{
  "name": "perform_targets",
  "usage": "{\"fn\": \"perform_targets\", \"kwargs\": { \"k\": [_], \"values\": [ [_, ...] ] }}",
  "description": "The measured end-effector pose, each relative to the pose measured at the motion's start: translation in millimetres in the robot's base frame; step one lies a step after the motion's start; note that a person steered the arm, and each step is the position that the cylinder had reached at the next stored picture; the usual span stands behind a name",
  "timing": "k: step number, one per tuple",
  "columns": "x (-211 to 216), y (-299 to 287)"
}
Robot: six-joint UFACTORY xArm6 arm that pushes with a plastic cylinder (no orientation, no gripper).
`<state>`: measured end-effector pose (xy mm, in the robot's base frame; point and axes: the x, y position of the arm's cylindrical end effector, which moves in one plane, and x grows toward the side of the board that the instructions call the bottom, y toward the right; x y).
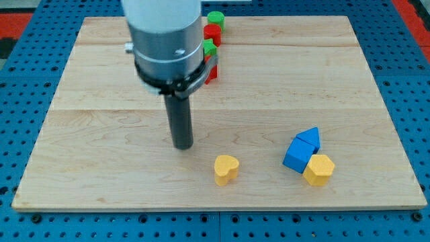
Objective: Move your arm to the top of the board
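My tip [182,144] rests on the board [349,81], near centre-left, no hand to close, touching nothing | yellow heart block [226,169] just near-right of it | far edge well off; nearly the whole travel remains.

The board [269,87] is pale wood with fine grain (faint seams run left to right). Near right, two blue blocks [302,151] adjoin a yellow hexagon [318,169]; a yellow heart [226,169] sits left. Far back, green [215,19] and red [212,33] blocks cluster. My tip [182,144] is dark; the surrounding base [403,40] is blue, dotted.
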<state>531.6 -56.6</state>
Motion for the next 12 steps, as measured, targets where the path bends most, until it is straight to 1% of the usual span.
{"fn": "perform_targets", "kwargs": {
  "k": [1, 2, 3, 4, 5, 6, 7, 8, 9, 11, 12],
  "values": [
    [37, 47],
    [20, 122],
    [22, 137],
    [-18, 21],
    [-96, -62],
    [-165, -117],
    [-223, -140],
    [-290, -140],
    [-339, -138],
    [-340, -135],
    [-338, -72]
  ]
}}
